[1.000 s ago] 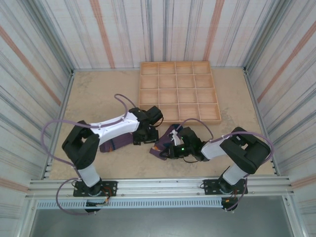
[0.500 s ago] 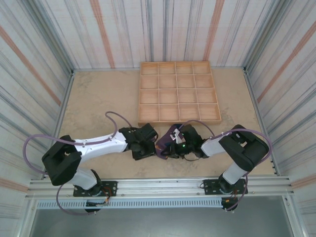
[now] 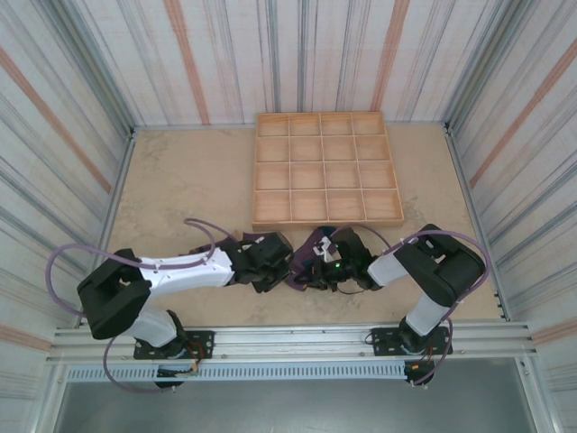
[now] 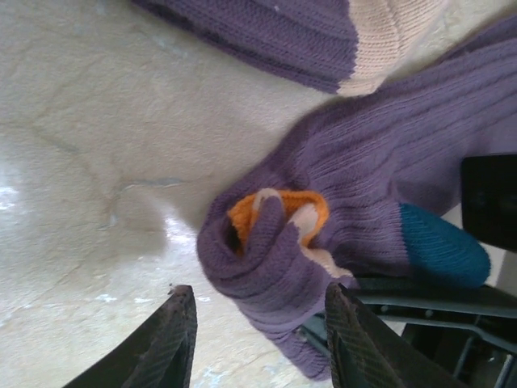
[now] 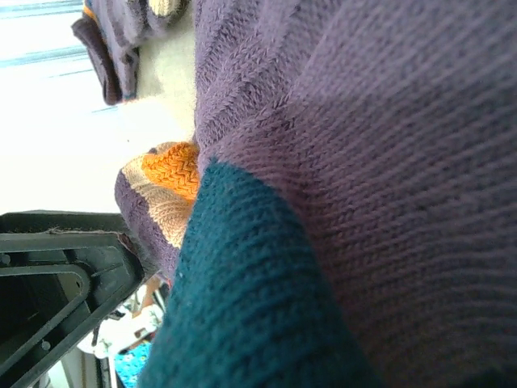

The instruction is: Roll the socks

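The left arm (image 3: 180,269) has dropped from an elbow-up pose and now lies stretched low along the near side of the bench (image 3: 180,180). This has brought the left end effector (image 3: 272,262) from behind the socks (image 3: 302,257) to just beside them, its jaws narrowing on the way. The right arm (image 3: 424,271) has barely shifted. I read this as the approach for a second hold, with the winding only just begun and the final tuck not yet made. The socks sit mid-bench near the front, between the two end effectors, with only the near end rolled up. Their long axis runs diagonally from front left to back right across the bench, with the coiled end facing the left end effector. The right end effector (image 3: 317,269) is clamped tight on the socks. The left one's fingers (image 4: 174,347) stand partly open astride the coiled end, gripping nothing yet. A teal patch (image 4: 440,246) lies toward the right, and the orange cuff (image 4: 279,206) shows at the core.
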Controlling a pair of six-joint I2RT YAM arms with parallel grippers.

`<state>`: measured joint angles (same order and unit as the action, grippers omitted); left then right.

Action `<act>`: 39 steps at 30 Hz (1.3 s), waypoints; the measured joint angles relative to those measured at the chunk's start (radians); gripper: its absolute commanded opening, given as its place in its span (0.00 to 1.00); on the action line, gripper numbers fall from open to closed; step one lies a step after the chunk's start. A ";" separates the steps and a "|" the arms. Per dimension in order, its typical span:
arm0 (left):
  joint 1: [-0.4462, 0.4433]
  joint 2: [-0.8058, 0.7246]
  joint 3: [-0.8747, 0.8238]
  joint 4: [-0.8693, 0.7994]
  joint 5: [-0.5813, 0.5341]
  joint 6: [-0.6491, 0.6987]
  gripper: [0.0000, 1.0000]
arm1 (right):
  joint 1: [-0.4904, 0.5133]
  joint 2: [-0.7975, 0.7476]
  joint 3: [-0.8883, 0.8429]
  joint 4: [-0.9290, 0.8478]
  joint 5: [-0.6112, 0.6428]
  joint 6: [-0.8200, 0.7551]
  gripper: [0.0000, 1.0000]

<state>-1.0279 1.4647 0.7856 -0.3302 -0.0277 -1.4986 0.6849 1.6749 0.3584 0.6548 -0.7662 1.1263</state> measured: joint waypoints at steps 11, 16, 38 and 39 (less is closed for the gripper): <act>-0.020 0.043 -0.014 0.064 -0.012 -0.082 0.37 | -0.005 0.015 -0.014 0.054 -0.002 0.042 0.00; -0.021 0.075 -0.014 0.098 -0.012 -0.103 0.35 | -0.006 0.021 -0.017 0.072 -0.003 0.045 0.00; -0.012 0.116 0.039 0.052 0.025 -0.098 0.00 | 0.009 -0.259 -0.042 -0.216 0.153 -0.026 0.49; -0.012 0.116 0.045 0.035 0.027 -0.093 0.00 | 0.016 -0.300 -0.038 -0.269 0.177 -0.045 0.51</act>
<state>-1.0401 1.5806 0.8303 -0.2955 -0.0002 -1.5921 0.7006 1.3746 0.3202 0.3855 -0.5892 1.0809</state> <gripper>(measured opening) 0.114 0.471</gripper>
